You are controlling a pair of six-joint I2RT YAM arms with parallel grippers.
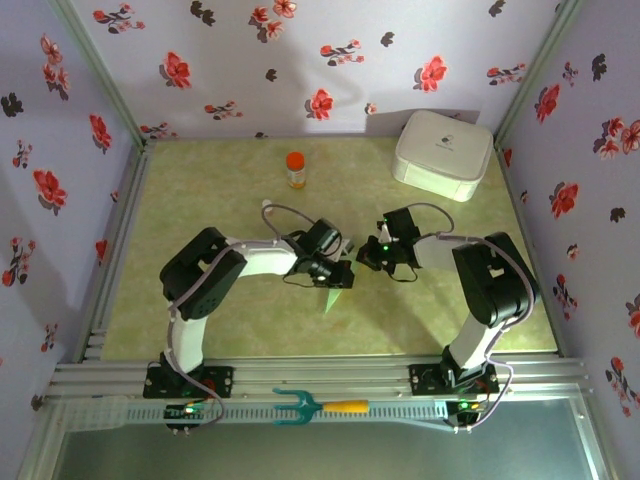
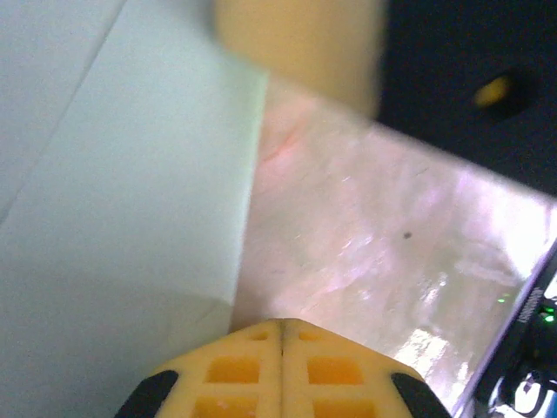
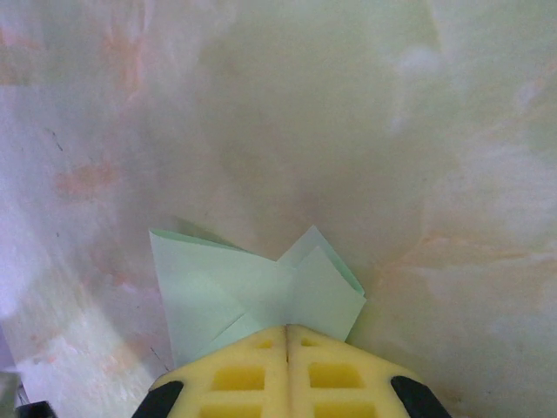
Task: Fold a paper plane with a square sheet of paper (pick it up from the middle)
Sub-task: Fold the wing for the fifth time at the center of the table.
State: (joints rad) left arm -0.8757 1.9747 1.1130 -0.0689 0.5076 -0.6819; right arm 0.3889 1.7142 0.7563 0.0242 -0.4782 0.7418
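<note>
Top external view: both arms reach in toward the middle of the marbled yellow-green table (image 1: 210, 190), and their wrists meet just in front of the centre. The left gripper (image 1: 340, 270) and the right gripper (image 1: 366, 258) sit close together. The green paper sheet (image 1: 335, 294) lies between and just below them, already creased into a narrow wedge whose point aims toward the near edge. Left wrist view: the left gripper's (image 2: 281, 348) yellow fingers (image 2: 226, 374) are pressed flat together along a single seam. The paper (image 2: 130, 218) spreads wide and blurred over the left half and runs in beneath the finger on that side, so it reads as lying under it, not pinched. One straight crease crosses its upper left corner. A blurred yellow pad (image 2: 296, 43) and a dark body hang close at the top. Right wrist view: the right gripper's (image 3: 287, 344) fingers (image 3: 348, 379) are likewise clenched with no gap. The paper (image 3: 252, 283) comes out from between their tips as two overlapping folded flaps, one pointing left and one up to the right, over the table surface (image 3: 305, 104). Elsewhere in the top view, a small orange-capped bottle (image 1: 295, 170) stands upright toward the back. A white rounded box (image 1: 443, 152) sits in the back right corner. A teal fork-shaped tool (image 1: 300, 406) with a yellow handle lies on the frame rail between the two arm bases.
</note>
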